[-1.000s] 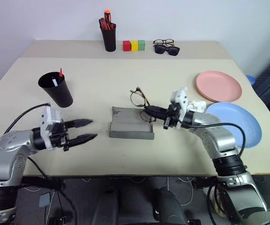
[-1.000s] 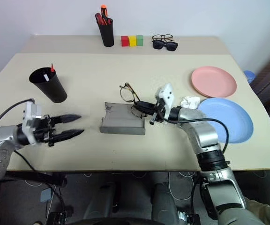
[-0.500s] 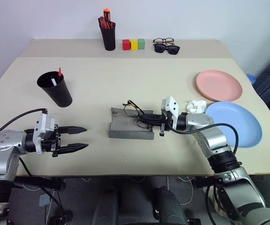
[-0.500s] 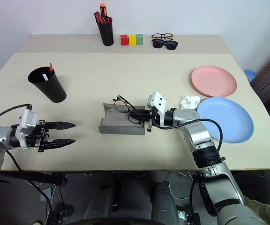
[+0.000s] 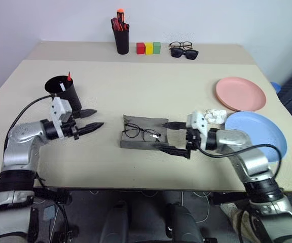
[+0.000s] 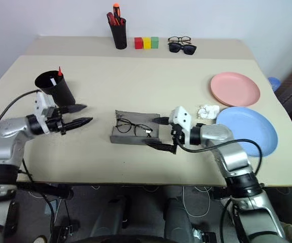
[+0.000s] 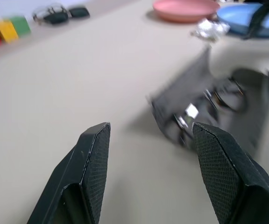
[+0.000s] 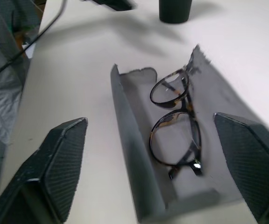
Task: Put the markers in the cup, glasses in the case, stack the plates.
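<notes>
**Right wrist view: glasses lying in the open case**

Right wrist view gives us the clearest look: the glasses [image 8: 176, 126] lie inside the grey case [image 8: 133, 172], lenses side by side along the trough, frame resting on the felt lining; the flap of the case slants up off the table [image 5: 136, 91] as the back wall of the trough.

From the head views we see our right gripper [image 5: 175, 137] just beside the right end of the case, its two black fingers spread wide and holding nothing; one finger reaches over the far edge of the case, the other runs along the near edge; neither touches the glasses as far as we can tell.

Our left gripper [image 5: 91, 119] hovers over the table to the left of the case, near the cup [image 5: 63, 93]; its fingers are parted and empty, pointing toward the case.

The cup stands upright at the left of the table; the red marker [image 5: 69, 76] and the white-barrelled marker [image 5: 63, 87] stick up from inside it.

At the right, the pink plate [image 5: 240, 93] sits farther back and the blue plate [image 5: 257, 135] nearer to us; they lie side by side, not stacked; a crumpled white scrap [image 5: 215, 115] rests between them and our right arm.

Along the far edge we see a pen holder [image 5: 121, 39] with red pens, three coloured blocks [image 5: 148, 48], and two other pairs of glasses [image 5: 182, 50].
</notes>
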Controlling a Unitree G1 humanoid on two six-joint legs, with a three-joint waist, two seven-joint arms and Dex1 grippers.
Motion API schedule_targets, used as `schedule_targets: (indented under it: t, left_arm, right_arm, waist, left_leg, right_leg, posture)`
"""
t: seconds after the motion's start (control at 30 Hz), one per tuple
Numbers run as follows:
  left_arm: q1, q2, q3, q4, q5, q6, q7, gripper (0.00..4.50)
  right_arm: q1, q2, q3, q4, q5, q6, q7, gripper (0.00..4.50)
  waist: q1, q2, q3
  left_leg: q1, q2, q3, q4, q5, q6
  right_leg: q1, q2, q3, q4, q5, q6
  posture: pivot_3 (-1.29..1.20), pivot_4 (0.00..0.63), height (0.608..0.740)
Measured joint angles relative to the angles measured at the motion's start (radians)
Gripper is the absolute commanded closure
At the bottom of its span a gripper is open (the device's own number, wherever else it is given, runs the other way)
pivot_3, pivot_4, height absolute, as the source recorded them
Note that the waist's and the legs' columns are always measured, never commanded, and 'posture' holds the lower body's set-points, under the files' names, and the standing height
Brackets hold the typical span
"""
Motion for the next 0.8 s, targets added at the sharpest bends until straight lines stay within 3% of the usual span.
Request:
schedule_targets:
  t: [0.1, 0.23, 0.4, 0.6, 0.67, 0.8]
  left_arm:
    - [-0.106, -0.035, -0.053, 0.053, 0.042, 0.017, 0.033, 2.5]
    - [-0.252, -0.078, -0.117, 0.189, 0.13, 0.007, 0.086, 4.47]
    - [-0.427, -0.162, -0.195, 0.431, 0.249, -0.07, 0.153, 4.47]
    - [-0.607, -0.27, -0.266, 0.75, 0.371, -0.198, 0.183, 4.47]
    - [-0.628, -0.297, -0.271, 0.811, 0.385, -0.21, 0.12, 4.47]
    - [-0.638, -0.324, -0.28, 0.858, 0.384, -0.156, -0.174, 4.47]
  right_arm:
    - [0.169, -0.061, -0.095, -0.117, -0.003, 0.003, -0.042, 0.0]
    - [0.418, -0.105, -0.242, -0.192, -0.047, -0.066, -0.091, 0.0]
    - [0.6, -0.097, -0.359, -0.231, -0.078, -0.154, -0.136, 0.0]
    - [0.628, -0.052, -0.396, -0.31, -0.063, -0.203, -0.199, 0.0]
    - [0.632, -0.045, -0.392, -0.312, -0.063, -0.21, -0.21, 0.0]
    - [0.632, -0.044, -0.372, -0.312, -0.068, -0.224, -0.228, 0.0]
  waist:
    - [0.005, 0.0, 0.0]
    - [0.0, -0.001, 0.0]
    - [-0.005, -0.001, 0.0]
    - [0.0, -0.003, 0.001]
    - [-0.001, -0.003, 0.001]
    - [-0.003, -0.003, 0.001]
  left_leg:
    - [0.0, 0.0, 0.0, 0.001, 0.0, 0.0]
    - [0.0, 0.0, 0.0, 0.001, 0.0, 0.0]
    - [0.001, 0.0, 0.0, 0.002, 0.0, 0.0]
    - [0.0, 0.0, 0.0, 0.002, 0.0, 0.0]
    - [0.0, 0.0, 0.0, 0.002, 0.0, 0.0]
    - [0.0, 0.0, 0.0, 0.001, 0.0, 0.0]
  right_leg:
    - [0.001, 0.0, 0.0, 0.0, 0.0, 0.0]
    - [0.001, 0.0, 0.0, 0.0, -0.001, 0.0]
    - [0.001, 0.0, 0.0, 0.0, -0.002, 0.0]
    - [0.002, 0.0, 0.0, -0.001, -0.003, 0.0]
    - [0.002, 0.0, 0.0, -0.002, -0.002, -0.001]
    - [0.001, 0.0, 0.0, -0.002, -0.002, -0.003]
  posture:
    - [0.0, 0.15, 0.74]
    - [0.0, 0.15, 0.74]
    - [0.0, 0.15, 0.74]
    - [0.0, 0.15, 0.74]
    - [0.0, 0.15, 0.74]
    - [0.0, 0.15, 0.74]
